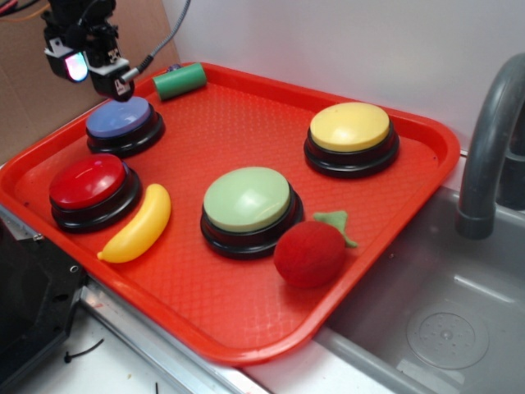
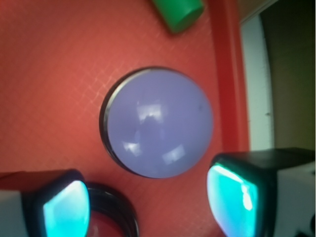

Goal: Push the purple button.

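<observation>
A textured red plastic tray (image 1: 246,328) is seen resting beside a grey sink basin (image 1: 443,328), with a grey curved tap (image 1: 488,156) at the right edge. Four round dome push-buttons on black bases are set on the tray. The periwinkle, bluish-purple capped button (image 1: 123,119) is placed near the tray's far left corner, and the red capped button (image 1: 89,182) is found just in front of it. The pale green capped button (image 1: 246,201) is set near the middle, and the yellow capped button (image 1: 350,127) lies towards the far right. A yellow plastic toy banana (image 1: 139,226) is laid between the red and pale green buttons, and a red plush strawberry with a green leaf (image 1: 312,250) is pressed against the pale green button's base. A short green cylinder (image 1: 180,80) is laid on its side by the far rim.

The black gripper with glowing teal pads (image 1: 92,70) is held above the far left edge of the purple button, apart from it. In the wrist view the purple cap (image 2: 160,123) is seen between and beyond the two fingers (image 2: 232,200), which are spread wide with nothing gripped between them
</observation>
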You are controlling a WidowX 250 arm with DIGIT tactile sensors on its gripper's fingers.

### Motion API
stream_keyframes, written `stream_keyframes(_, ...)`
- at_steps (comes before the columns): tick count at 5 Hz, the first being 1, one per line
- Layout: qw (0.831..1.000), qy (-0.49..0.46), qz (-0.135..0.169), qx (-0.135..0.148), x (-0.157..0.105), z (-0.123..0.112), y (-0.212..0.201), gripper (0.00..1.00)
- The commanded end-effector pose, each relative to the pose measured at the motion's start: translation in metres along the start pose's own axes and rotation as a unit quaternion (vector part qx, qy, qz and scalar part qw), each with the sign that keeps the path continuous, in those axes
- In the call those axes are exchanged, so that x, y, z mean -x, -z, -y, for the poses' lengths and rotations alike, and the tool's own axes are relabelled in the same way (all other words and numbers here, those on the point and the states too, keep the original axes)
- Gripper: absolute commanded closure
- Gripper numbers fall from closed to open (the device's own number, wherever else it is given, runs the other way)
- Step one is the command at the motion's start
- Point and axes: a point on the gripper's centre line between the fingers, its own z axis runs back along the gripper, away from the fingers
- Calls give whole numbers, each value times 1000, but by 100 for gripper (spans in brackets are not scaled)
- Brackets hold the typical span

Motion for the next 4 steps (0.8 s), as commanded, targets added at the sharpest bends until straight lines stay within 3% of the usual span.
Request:
stream_keyframes(1,999,-4,39,-8,-13,-3,-30,0)
stream_keyframes(4,998,-10,66,-10,-11,8,-55,0)
